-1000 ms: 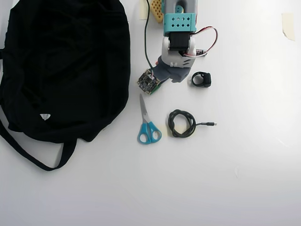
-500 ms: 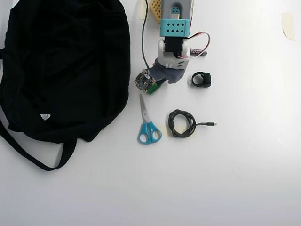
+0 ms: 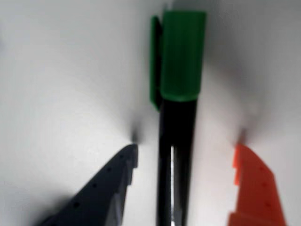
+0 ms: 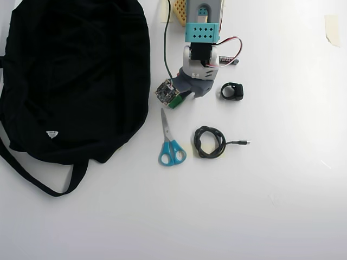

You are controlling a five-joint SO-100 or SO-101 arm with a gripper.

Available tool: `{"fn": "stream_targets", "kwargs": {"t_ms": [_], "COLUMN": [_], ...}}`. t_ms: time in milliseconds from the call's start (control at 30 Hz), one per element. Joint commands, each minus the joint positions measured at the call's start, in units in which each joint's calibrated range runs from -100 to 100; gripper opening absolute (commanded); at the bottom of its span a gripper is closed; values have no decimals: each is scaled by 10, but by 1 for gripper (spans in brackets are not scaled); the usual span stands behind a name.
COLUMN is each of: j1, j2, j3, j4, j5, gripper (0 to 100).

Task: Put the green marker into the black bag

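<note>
From my wrist cam the green marker (image 3: 178, 122) runs straight up the frame: glossy black barrel at the bottom, bright green cap with a clip on its left side at the top. It's lying flat on the white table, a bit blurry. Can't really pick it out from the overhead. The black bag (image 4: 76, 76) is big, floppy and slumped flat over the top-left in the overhead view, a strap looping out below it, with a tiny white tag near its lower edge.

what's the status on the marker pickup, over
Gripper open, jaws straddling the green marker, not closed on it. Marker flat on the table. Black bag left of the arm in the overhead view; scissors lie between.
</note>
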Motion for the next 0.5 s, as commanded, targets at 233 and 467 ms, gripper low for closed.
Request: {"fn": "stream_targets", "kwargs": {"t_ms": [233,467], "j1": [1,1], "j2": [-1,-1], "j3": [25,37], "j4": [-6,-5], "j5": [-5,-5], "gripper": [21,2]}}
